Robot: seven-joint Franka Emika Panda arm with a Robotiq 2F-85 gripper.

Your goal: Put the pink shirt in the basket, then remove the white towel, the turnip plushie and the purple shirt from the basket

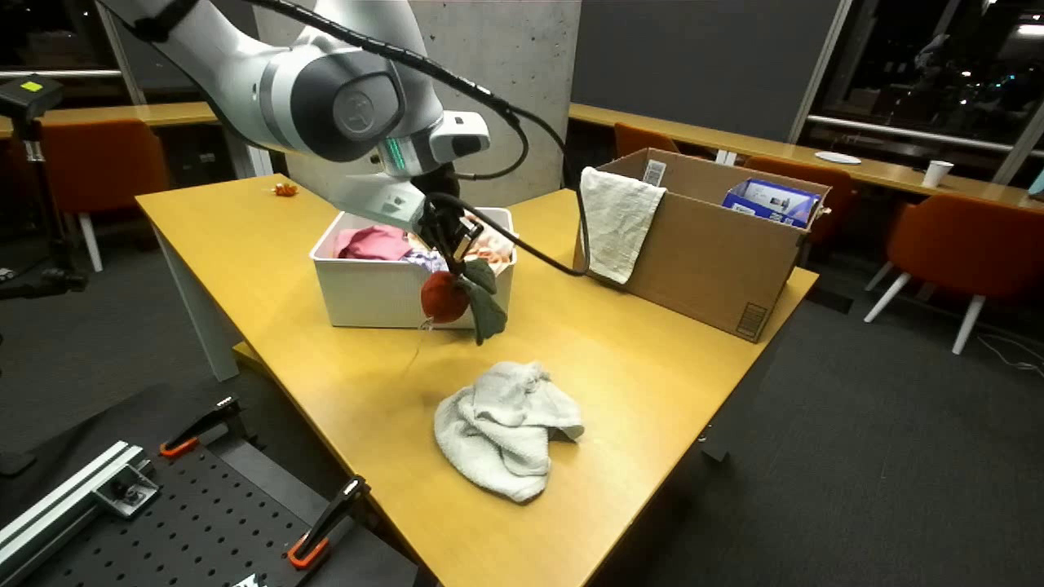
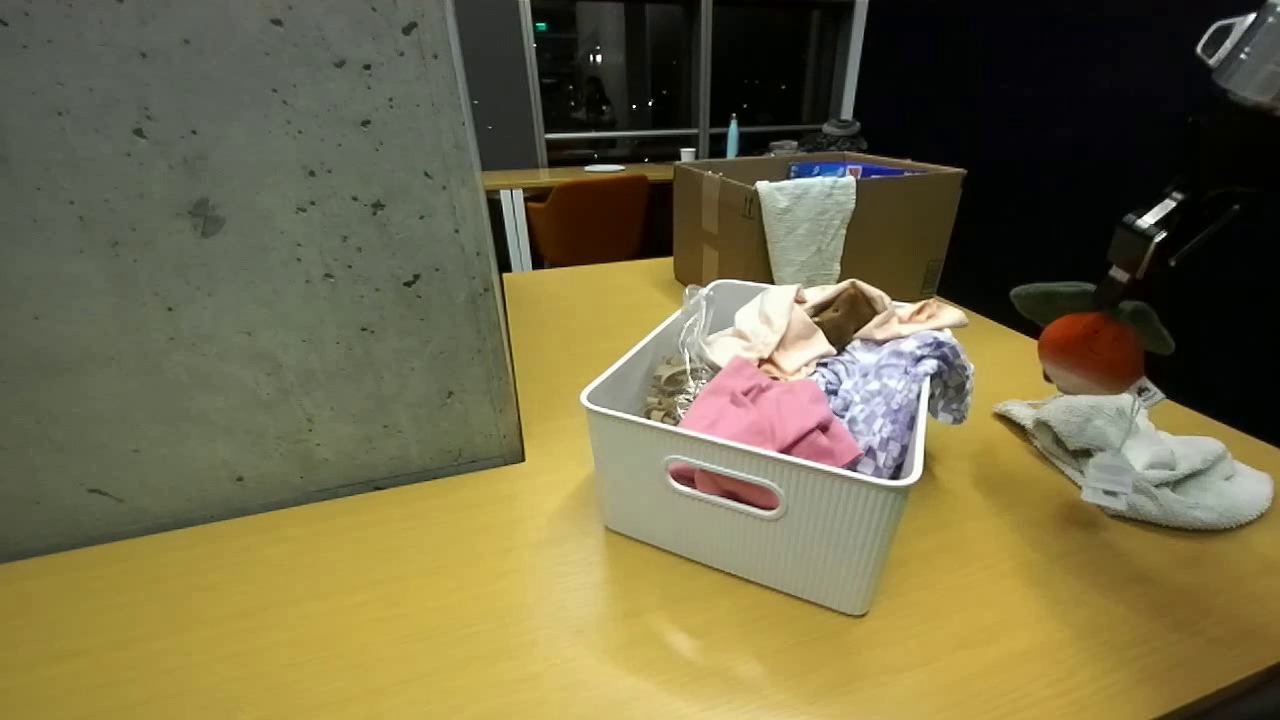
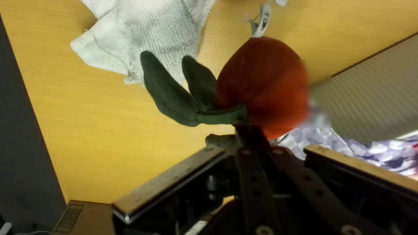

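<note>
The gripper (image 3: 249, 130) is clamped on the plushie (image 3: 261, 81) at the base of its green leaves, and the plushie hangs in the air over the table (image 1: 367, 383). It is out of the basket (image 1: 383, 297), on the near side of it in an exterior view, its round red body below the grip. The towel (image 1: 510, 428) lies crumpled on the table, nearer than the plushie and apart from it. In an exterior view the pink shirt (image 2: 760, 410) sits in the near end of the basket, with pink showing through the handle slot. To its right is the purple shirt (image 2: 880, 390), partly inside and partly draped over the right rim. A peach cloth (image 2: 775, 335) lies on the far side of both shirts, also in the basket. In an exterior view the box (image 1: 685, 244) stands to the right of the basket, with a pale cloth (image 1: 621, 224) hanging over its near side and a blue pack (image 1: 771, 202) inside at the right end.
</note>
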